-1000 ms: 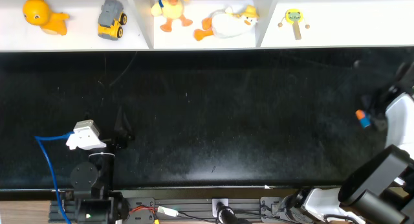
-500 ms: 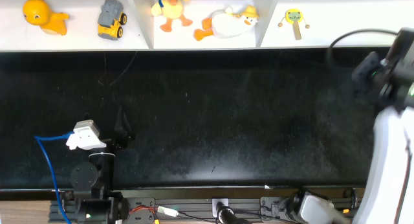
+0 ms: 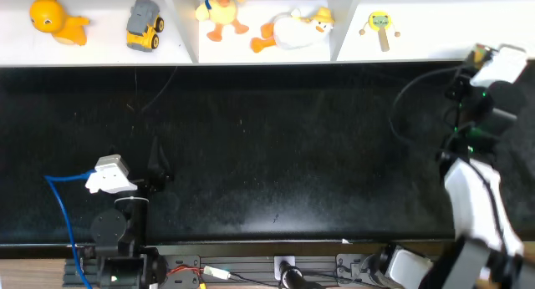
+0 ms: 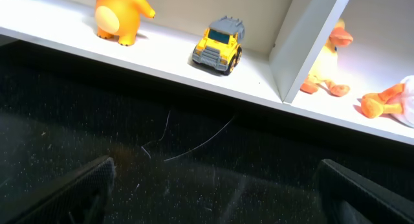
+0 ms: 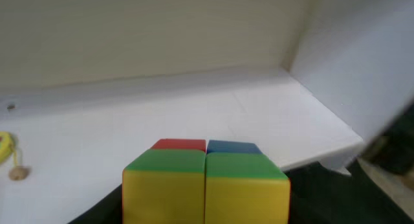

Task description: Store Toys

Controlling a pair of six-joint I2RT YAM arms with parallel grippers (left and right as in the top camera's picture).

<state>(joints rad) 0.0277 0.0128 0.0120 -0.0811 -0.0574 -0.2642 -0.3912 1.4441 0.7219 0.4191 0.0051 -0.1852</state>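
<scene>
The multicoloured cube is clamped in the right gripper, with its yellow faces turned toward the wrist camera and green, red and blue panels on top. The cube is held at the front edge of the rightmost compartment of the white shelf, above the line where the shelf floor meets the black table. The gripper's own fingers are partly hidden behind the cube. A green-and-yellow rattle toy is located in the same compartment, well apart from the cube, toward the compartment's other side.

The remaining toys are stored along the shelf. A white plush duck and a yellow plush duck are placed in the middle compartment, the white one lying on its side. A yellow toy truck and an orange duck figure are placed upright in the left compartment, separated from the plush ducks by a white divider.

The left gripper is positioned well above the table near its arm's base, with its fingers spread wide and nothing held between them.
</scene>
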